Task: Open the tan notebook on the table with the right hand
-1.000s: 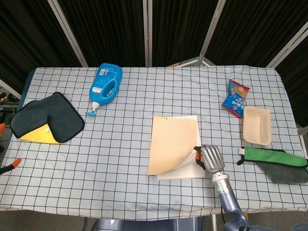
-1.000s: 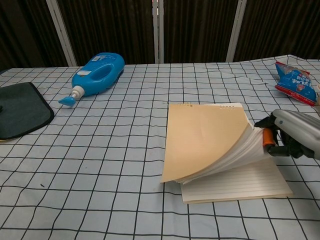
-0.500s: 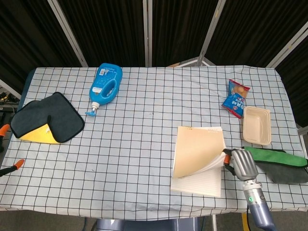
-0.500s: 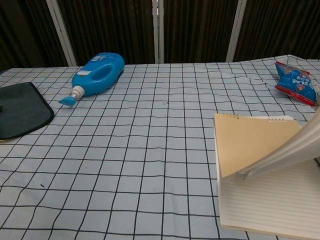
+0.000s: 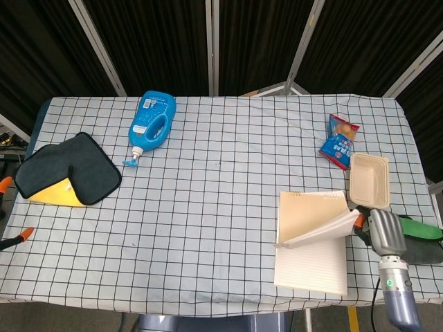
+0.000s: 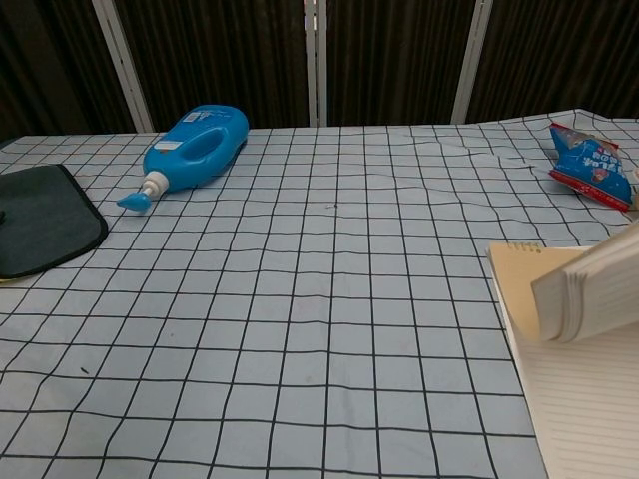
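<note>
Holding: right hand [image 5: 383,232] pinches the lifted cover and a wad of pages, fingers closed on the edge
Notebook: tan notebook [image 5: 311,242] sits at the table's near right edge, lined page showing
Progress: I'd say half open, cover not laid flat yet
Left hand: fingertips just visible at the head view's left edge
Views: head view shows the hand; chest view only catches the raised pages [image 6: 589,289]
Far: blue bottle [image 5: 152,121]

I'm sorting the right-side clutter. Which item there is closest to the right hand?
The green pouch, lying right beside the right hand; the beige tray and snack packet sit farther back.
</note>
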Controlling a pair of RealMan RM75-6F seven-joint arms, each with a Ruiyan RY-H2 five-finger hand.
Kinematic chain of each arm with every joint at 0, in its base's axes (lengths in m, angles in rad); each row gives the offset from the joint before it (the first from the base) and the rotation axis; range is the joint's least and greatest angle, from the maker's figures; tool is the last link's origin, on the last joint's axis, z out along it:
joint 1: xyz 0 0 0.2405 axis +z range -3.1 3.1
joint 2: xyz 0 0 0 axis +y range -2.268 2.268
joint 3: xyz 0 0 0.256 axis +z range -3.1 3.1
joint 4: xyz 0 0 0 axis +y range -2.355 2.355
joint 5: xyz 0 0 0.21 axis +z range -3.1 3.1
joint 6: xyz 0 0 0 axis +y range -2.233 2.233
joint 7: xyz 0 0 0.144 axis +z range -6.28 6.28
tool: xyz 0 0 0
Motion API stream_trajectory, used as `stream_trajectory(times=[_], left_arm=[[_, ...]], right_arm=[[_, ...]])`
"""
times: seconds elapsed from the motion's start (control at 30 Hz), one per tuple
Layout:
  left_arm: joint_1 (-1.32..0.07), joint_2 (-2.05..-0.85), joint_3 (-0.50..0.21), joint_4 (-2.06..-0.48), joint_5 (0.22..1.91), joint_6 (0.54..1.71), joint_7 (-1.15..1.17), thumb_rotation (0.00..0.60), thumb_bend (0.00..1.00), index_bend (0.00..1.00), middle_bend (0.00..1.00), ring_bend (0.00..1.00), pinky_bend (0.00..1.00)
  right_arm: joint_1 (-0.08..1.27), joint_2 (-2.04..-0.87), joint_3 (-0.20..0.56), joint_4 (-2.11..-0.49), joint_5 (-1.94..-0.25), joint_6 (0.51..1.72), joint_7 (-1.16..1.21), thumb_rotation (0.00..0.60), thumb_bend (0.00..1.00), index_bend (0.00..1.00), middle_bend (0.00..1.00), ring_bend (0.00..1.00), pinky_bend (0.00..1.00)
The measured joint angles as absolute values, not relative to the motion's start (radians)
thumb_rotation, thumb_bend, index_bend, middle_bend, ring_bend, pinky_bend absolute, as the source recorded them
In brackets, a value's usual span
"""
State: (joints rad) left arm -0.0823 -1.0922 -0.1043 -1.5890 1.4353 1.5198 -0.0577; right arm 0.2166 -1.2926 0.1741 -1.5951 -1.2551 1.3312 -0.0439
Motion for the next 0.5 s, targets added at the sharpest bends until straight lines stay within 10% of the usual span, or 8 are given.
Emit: stream_trajectory(times=[0.5], left_arm=[[-0.094, -1.103, -0.132, -1.553, 1.389, 1.504, -0.065, 0.6, 0.14, 0.0, 0.0, 0.0, 0.0]], right_arm=[[0.509, -1.397, 0.455, -1.251, -0.856, 1.096, -0.211, 0.6, 0.83, 0.72, 0.77, 0.68, 0.77]])
